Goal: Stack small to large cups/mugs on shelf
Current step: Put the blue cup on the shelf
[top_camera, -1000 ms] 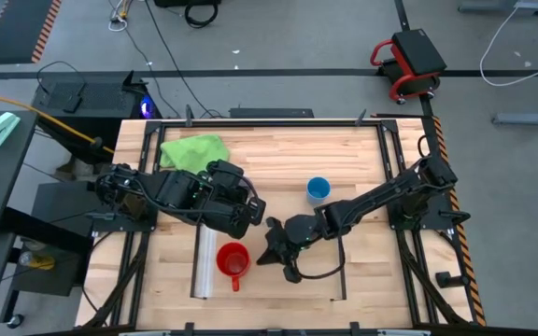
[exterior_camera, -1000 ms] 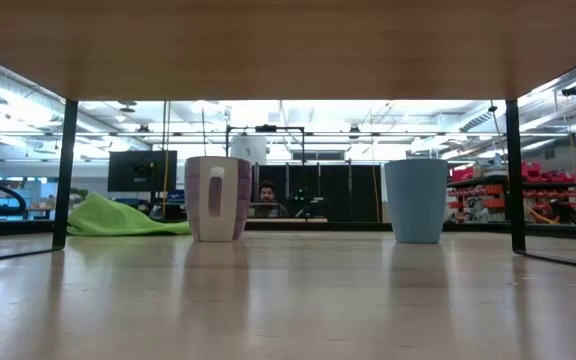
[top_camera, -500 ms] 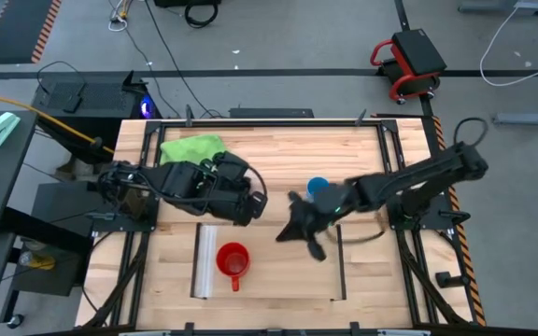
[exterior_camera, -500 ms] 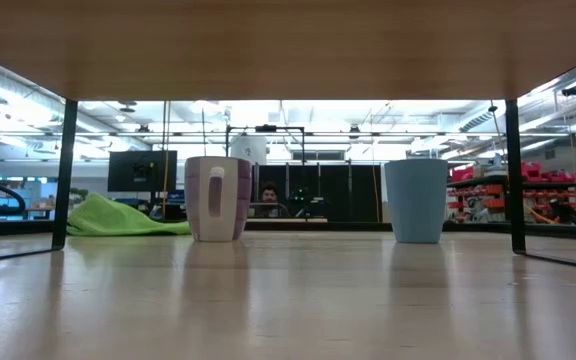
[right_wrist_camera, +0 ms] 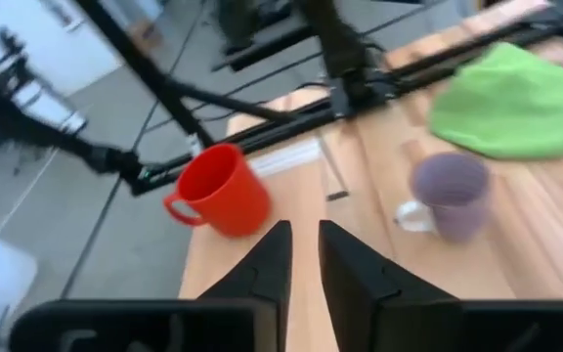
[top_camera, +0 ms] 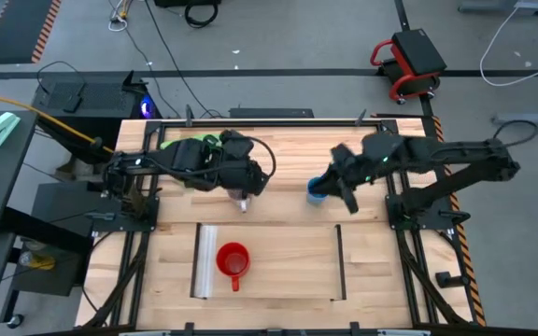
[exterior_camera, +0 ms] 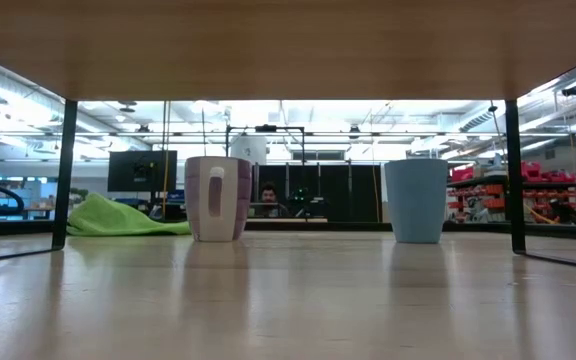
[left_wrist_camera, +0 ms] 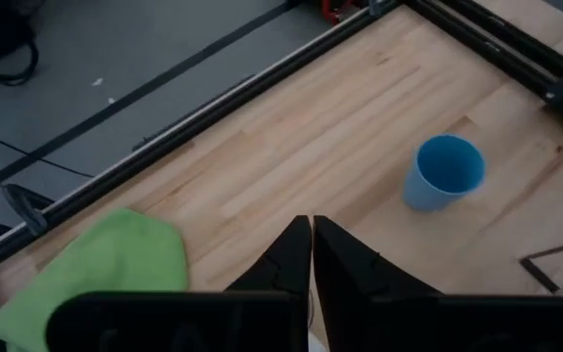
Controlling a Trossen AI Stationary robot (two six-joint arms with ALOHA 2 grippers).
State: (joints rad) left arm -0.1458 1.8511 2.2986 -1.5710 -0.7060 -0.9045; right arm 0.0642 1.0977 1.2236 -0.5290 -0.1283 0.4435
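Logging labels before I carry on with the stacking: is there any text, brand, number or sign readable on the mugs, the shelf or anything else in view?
None can be read.
Red mug, blue mug, purple mug: plain, no print visible.
Shelf: no marking visible.
Monitor in the room behind: dark, nothing legible.

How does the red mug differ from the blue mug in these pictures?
The red mug stands on the shelf; the blue mug stands on the table behind the shelf. The red mug's handle shows from above; the blue mug's does not. Both are upright and ungripped.
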